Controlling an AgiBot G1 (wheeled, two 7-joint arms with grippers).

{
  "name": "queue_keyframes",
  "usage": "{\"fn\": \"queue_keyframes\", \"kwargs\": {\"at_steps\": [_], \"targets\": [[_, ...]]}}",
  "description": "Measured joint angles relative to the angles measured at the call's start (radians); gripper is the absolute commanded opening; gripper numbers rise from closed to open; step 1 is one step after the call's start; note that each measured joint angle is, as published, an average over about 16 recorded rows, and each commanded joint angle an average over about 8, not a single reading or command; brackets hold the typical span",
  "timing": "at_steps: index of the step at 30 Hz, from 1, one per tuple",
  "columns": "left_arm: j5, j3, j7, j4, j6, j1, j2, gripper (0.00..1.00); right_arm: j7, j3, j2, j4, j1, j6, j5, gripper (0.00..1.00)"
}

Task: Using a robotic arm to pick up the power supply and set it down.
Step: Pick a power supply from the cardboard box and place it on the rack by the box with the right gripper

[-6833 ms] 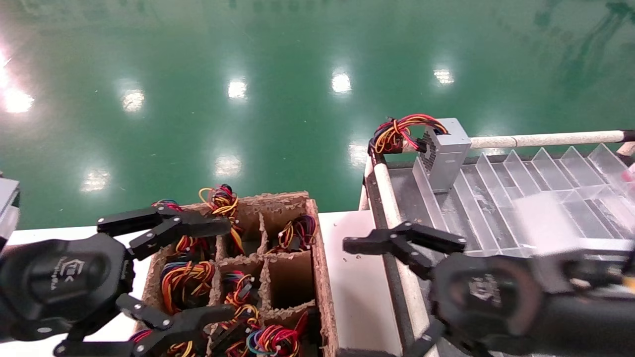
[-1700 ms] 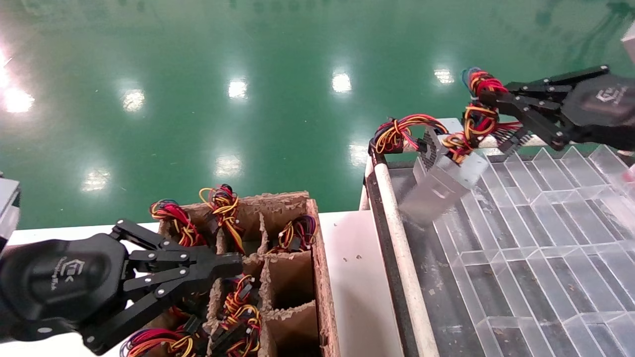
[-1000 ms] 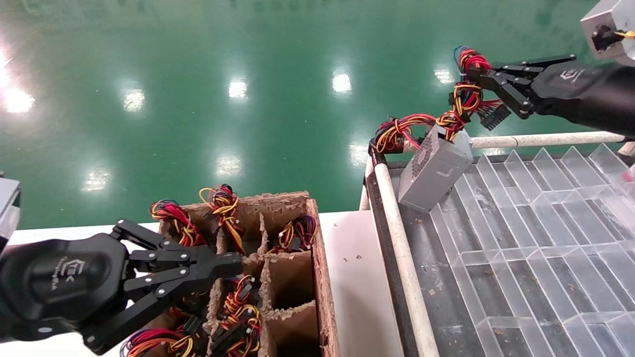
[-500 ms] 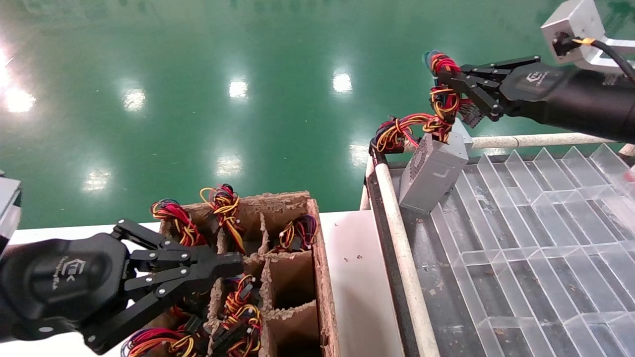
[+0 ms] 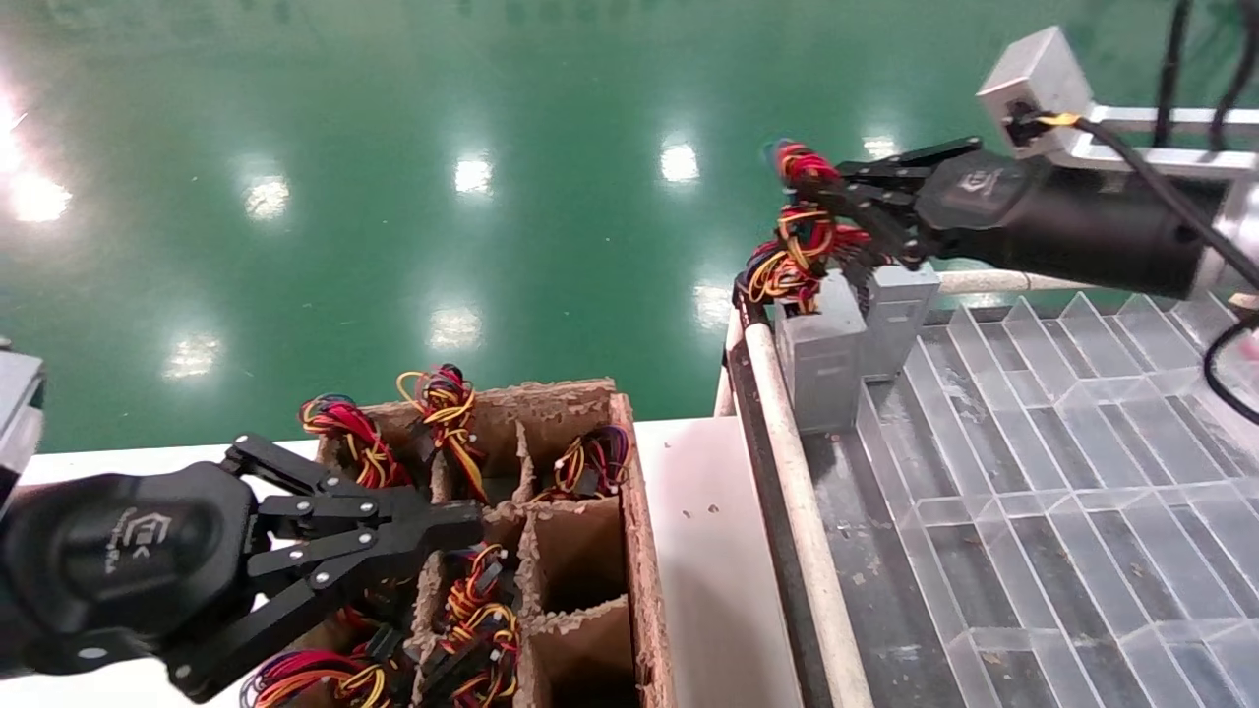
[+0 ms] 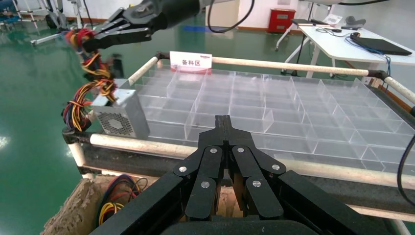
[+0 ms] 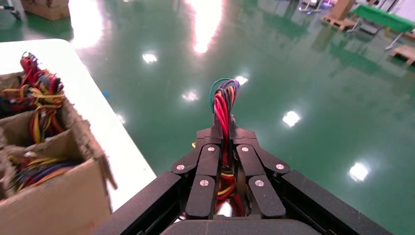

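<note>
The power supply (image 5: 824,369), a small silver-grey box, stands upright in the far left corner of the clear divided tray (image 5: 1033,472). Its tied wire bundle (image 5: 802,211) rises from its top. My right gripper (image 5: 836,197) is above the box and shut on that bundle. In the right wrist view the red wires (image 7: 224,100) run between the closed fingers of the right gripper (image 7: 224,127). The left wrist view shows the power supply (image 6: 128,115) with its vent face, under the right gripper (image 6: 105,36). My left gripper (image 5: 467,516) is shut and holds nothing, low over the cardboard box (image 5: 639,551).
A second grey box (image 5: 900,315) stands just behind the power supply, its wires (image 5: 772,275) looping over the tray's corner. The tray has a white tube rail (image 5: 787,472). The cardboard box's cells hold several more wired units (image 5: 448,398). Green floor lies beyond the white table (image 5: 708,551).
My right gripper has moved left with the bundle. The power supply has swung from tilted to upright at the tray's left edge. The left arm has not moved.
</note>
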Motion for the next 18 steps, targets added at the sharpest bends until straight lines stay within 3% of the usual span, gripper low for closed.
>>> {"fn": "queue_keyframes", "kwargs": {"at_steps": [18], "targets": [[0.0, 0.0, 0.0, 0.0, 0.0, 0.0, 0.0, 0.0, -0.197, 0.04, -0.162, -0.294, 0.017, -0.01, 0.034, 0.0]]}}
